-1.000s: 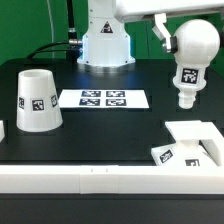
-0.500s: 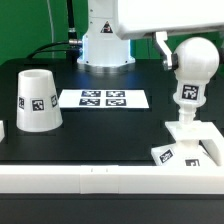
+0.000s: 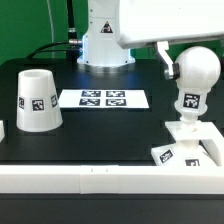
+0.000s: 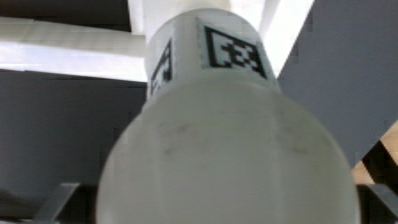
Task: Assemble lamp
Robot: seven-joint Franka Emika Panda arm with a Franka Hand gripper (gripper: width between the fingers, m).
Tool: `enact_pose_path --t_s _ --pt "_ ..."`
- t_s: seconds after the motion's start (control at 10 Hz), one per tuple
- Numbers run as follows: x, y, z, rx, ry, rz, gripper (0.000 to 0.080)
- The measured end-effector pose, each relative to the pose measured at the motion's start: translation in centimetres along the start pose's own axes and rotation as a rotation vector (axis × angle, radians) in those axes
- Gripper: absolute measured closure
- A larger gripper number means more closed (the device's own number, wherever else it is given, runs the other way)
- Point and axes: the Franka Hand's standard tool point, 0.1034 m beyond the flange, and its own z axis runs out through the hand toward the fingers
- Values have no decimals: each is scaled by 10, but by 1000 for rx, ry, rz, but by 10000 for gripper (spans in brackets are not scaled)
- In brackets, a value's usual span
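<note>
While my pincer (image 3: 190, 62) is clamped round the bulb (image 3: 190, 100), its long axis is vertical, neck down, touching the base (image 3: 208, 130) socket directly below afaict. Shade (image 3: 37, 100) sits well apart.

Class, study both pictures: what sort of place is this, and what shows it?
Most likely a robotics lab bench: a white robot arm stands at the back of a black table, a marker board of printed tags lies flat on it, and the shade and bulb wear similar tags.
</note>
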Motion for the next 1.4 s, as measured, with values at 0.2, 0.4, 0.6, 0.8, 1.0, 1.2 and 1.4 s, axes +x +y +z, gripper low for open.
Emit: enact_pose_path --t_s 0.2,0.4,0.6,0.8,1.0,1.2,1.4 --pt "-7 -5 6 3 -10 -5 223" --pt "-12 -9 9 1 8 -13 223" --pt "-13 -8 9 -7 53 -15 223" --pt "-12 -8 9 -14 98 -15 223" --pt "-11 -7 9 -15 104 -15 196" --pt "-11 -7 9 -15 104 -15 108" --pt "-10 -6 8 -16 102 -15 101"
